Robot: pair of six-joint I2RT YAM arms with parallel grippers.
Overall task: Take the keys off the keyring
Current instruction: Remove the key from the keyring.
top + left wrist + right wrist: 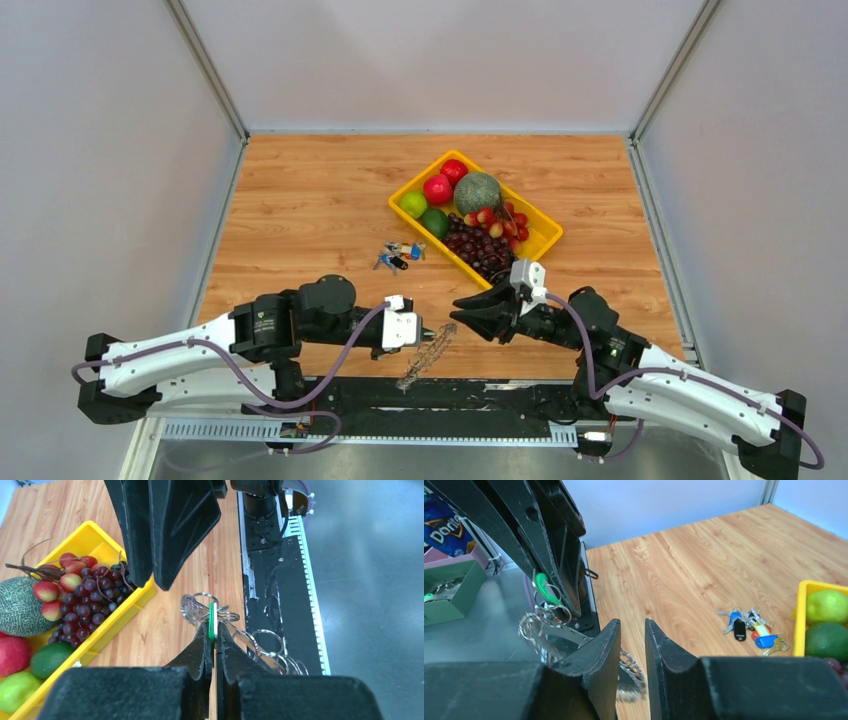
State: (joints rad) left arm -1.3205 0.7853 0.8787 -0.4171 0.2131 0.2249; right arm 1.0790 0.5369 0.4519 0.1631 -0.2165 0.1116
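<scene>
My left gripper (427, 335) is shut on the small green tag (212, 620) of the keyring (430, 352), holding it above the table's near edge. The silver rings (420, 368) hang from it in a dense, spiky string. In the left wrist view my left gripper (213, 629) pinches the tag edge-on, with silver rings (200, 605) just beyond the tips and more rings (272, 647) to the right. My right gripper (462, 310) is open by a narrow gap, empty, just right of the ring. In the right wrist view my right gripper (632, 623) sits beside the rings (630, 664), with the tag (545, 587) at left.
A yellow tray (545, 243) of fruit with a melon (477, 191) and grapes (480, 250) stands behind the right gripper. A small bunch of coloured keys (400, 254) lies on the wood. A black rail (450, 395) runs along the near edge. A green box (449, 587) sits off the table.
</scene>
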